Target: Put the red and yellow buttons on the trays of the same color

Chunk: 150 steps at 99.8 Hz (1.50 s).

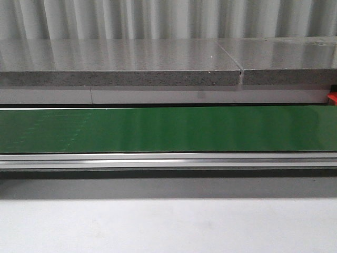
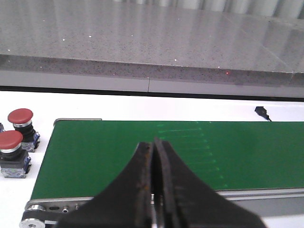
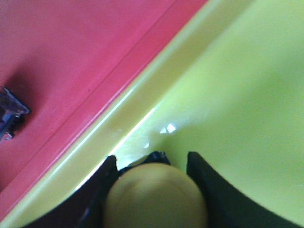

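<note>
In the right wrist view, my right gripper (image 3: 151, 160) is shut on a yellow button (image 3: 156, 197), whose domed cap fills the space between the dark fingers. It hangs just over the floor of the yellow tray (image 3: 237, 85), close to the wall that meets the red tray (image 3: 71, 52). A grey button base (image 3: 10, 114) shows on the red tray at the frame's edge. My left gripper (image 2: 154, 142) is shut and empty above the green belt (image 2: 142, 152). Two red buttons (image 2: 20, 116) (image 2: 10, 141) stand on the white table beside the belt's end. The front view shows neither gripper.
The green conveyor belt (image 1: 168, 129) runs across the front view with an aluminium rail (image 1: 168, 159) along its near side. A grey stone ledge (image 1: 121, 68) lies behind it. A small black item (image 2: 262, 112) lies on the white surface past the belt.
</note>
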{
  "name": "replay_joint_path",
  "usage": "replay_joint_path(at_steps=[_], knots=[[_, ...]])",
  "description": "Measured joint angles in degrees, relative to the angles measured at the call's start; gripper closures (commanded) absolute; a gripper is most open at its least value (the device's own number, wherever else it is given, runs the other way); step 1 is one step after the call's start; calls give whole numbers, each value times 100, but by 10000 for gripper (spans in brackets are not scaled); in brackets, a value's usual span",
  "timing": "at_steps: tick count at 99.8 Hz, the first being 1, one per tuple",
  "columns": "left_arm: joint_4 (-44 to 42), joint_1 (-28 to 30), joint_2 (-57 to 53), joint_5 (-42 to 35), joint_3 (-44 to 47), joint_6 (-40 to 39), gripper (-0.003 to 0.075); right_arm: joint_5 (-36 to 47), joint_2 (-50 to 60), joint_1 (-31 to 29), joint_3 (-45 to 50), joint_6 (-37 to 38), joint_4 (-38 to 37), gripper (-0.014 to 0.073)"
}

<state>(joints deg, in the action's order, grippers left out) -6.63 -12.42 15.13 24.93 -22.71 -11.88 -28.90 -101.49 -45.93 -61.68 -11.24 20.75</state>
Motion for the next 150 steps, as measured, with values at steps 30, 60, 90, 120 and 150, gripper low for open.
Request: replay_joint_path(at_steps=[30,60,90,120,150], knots=[[0,0,0,0,0,0,741,0,-23,0,0,0,9,113],[0,0,0,0,0,0,741,0,30,0,0,0,44,78],[0,0,0,0,0,0,741,62,761,0,0,0,370,78],[0,0,0,0,0,0,741,237,1524,883,0,-165,475,78],[0,0,0,0,0,0,741,392,2418,2551,0,-876,507,78]])
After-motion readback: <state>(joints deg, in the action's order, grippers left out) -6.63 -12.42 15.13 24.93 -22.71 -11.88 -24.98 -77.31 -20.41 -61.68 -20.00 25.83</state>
